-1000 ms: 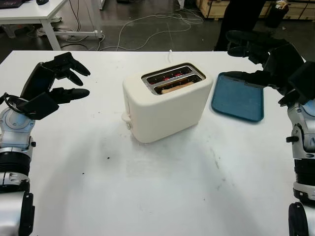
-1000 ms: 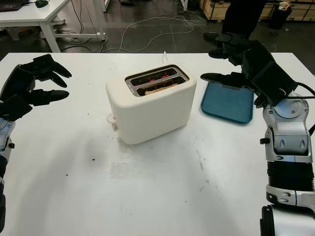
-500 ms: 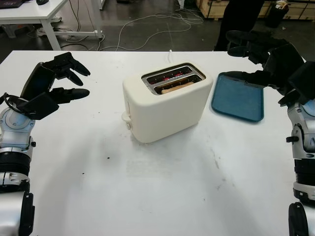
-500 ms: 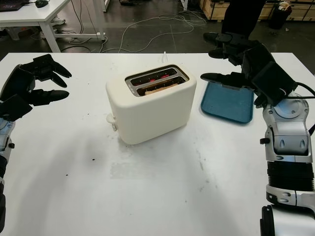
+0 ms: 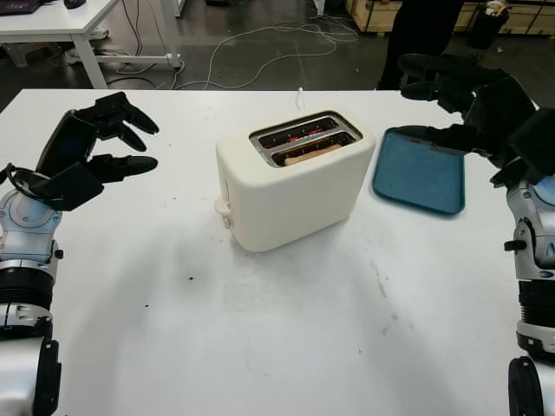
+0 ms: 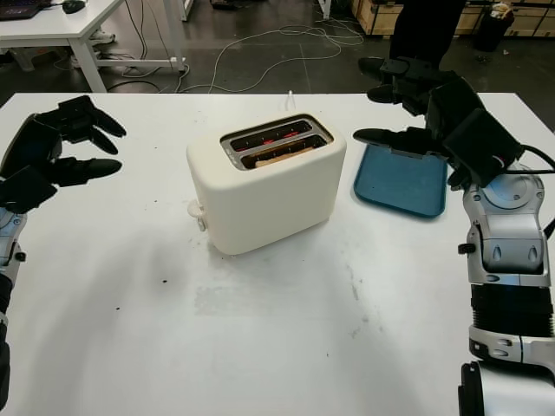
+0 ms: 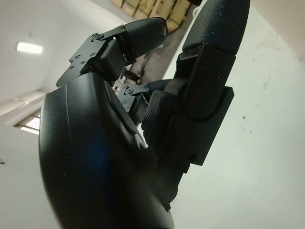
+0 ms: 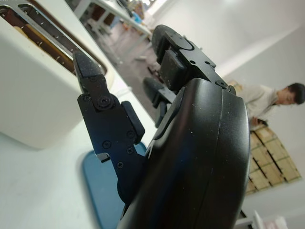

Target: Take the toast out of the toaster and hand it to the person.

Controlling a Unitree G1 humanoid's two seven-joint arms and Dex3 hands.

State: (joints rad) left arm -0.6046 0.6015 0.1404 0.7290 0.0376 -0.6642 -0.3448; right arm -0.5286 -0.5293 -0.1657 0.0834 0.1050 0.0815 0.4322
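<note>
A cream two-slot toaster (image 5: pixel 290 186) stands in the middle of the white table (image 5: pixel 286 347). A slice of toast (image 5: pixel 310 153) sits low in its nearer slot; the farther slot glows red inside. My left hand (image 5: pixel 104 143) hovers open above the table, well to the left of the toaster. My right hand (image 5: pixel 451 100) is raised open to the right of the toaster, above the blue tray (image 5: pixel 421 173). The toaster's top edge (image 8: pixel 43 33) is seen past my right hand (image 8: pixel 143 119) in the right wrist view.
The blue tray lies flat at the right of the toaster. A person in dark clothes (image 5: pixel 421 35) stands beyond the table's far edge at the right. Cables run over the floor behind. Another white table (image 5: pixel 61 22) stands at the far left.
</note>
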